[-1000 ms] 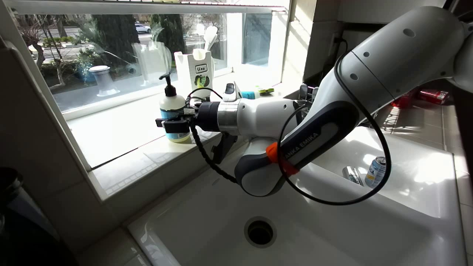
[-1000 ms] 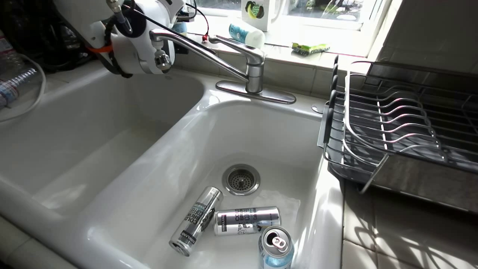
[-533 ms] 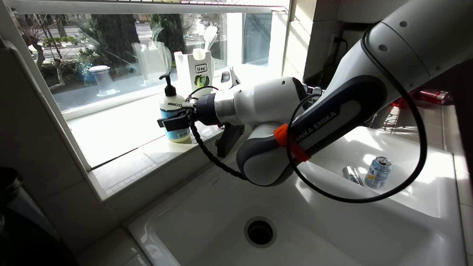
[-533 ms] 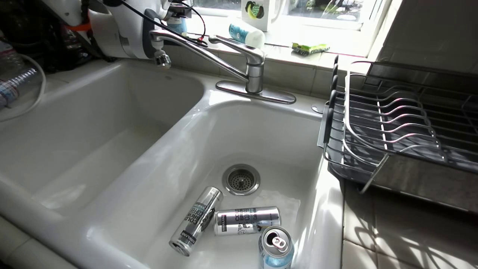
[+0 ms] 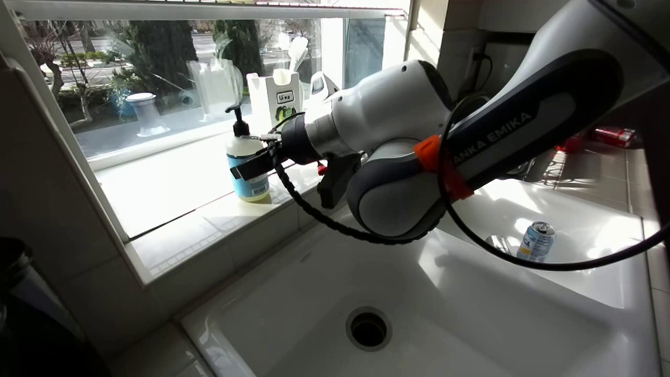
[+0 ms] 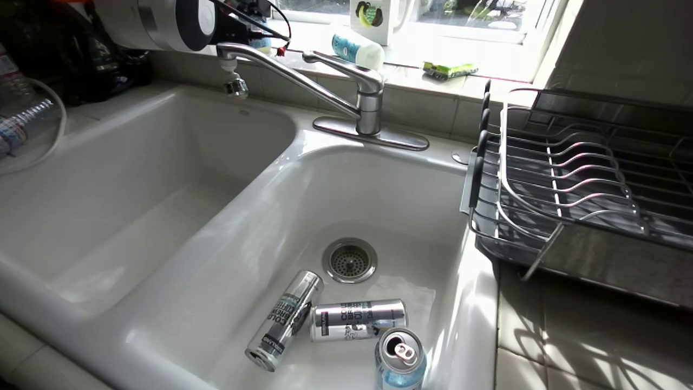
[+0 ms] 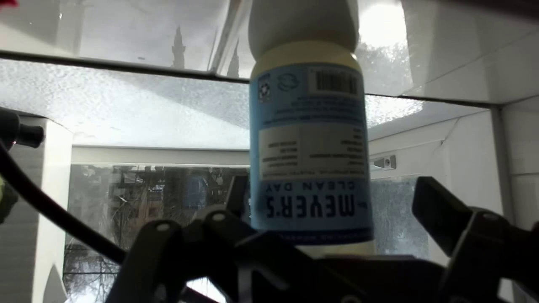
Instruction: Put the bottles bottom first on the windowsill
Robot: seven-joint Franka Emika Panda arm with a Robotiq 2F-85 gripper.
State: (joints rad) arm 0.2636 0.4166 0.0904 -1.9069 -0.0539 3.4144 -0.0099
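Pump btl [image 7: 311,147] upright on windowsill [image 5: 207,225], btwn wide-spread jaws of end effector [image 7: 330,193].

The pump bottle [image 7: 309,126] is smooth, translucent plastic under a smooth printed label [image 7: 309,168]; the pincer [image 7: 334,202] looks matt. The windowsill [image 5: 180,238] appears partly glossy tile, partly grainier. The desk [image 6: 536,295] looks tiled; at its edge the sink [image 6: 216,227] is smooth and glossy. Faucet [image 6: 370,111] and cans [image 6: 360,320] are shiny metal, the dish rack [image 6: 587,180] metal wire.
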